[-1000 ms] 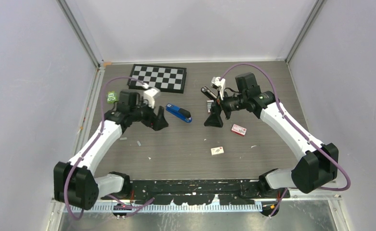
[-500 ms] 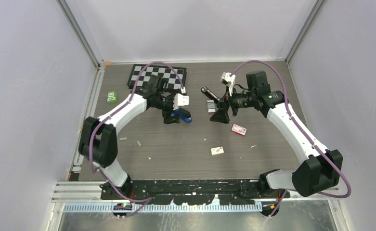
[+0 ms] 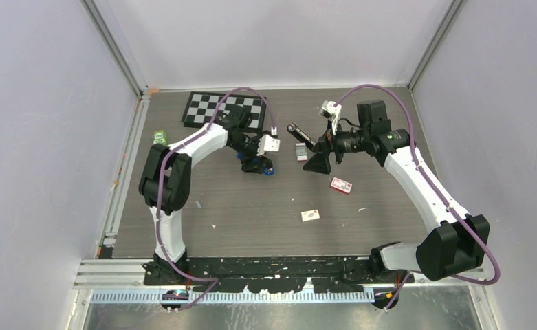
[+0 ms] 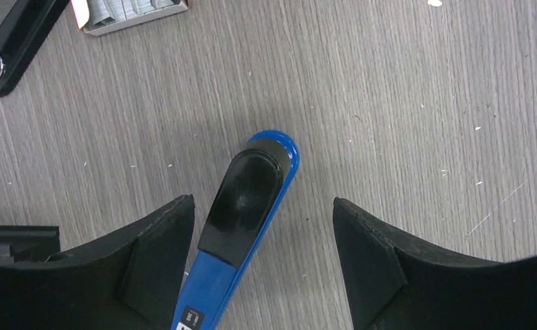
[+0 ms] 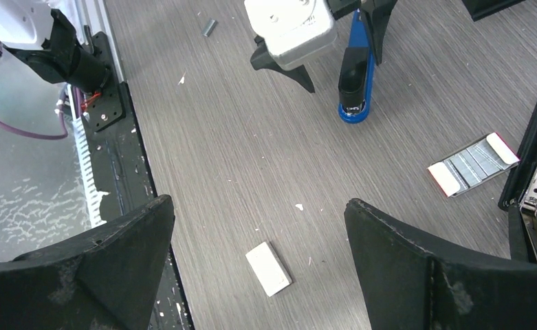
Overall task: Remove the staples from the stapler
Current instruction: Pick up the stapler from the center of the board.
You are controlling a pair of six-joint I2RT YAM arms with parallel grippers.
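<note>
Wood-grain table (image 4: pixel 403 89) all round. Blue stapler (image 4: pixel 248 199) is straddled by the spread fingers of the left gripper (image 4: pixel 262 203). Right gripper (image 5: pixel 258 203) is held wide open.

My left arm reaches forward and folds inward at the elbow, wrist tipped so my left gripper (image 3: pixel 257 163) points down, its jaws standing apart. My right arm stretches forward and inward from the other side, my right gripper (image 3: pixel 316 162) angled downward, jaws spread wide
</note>
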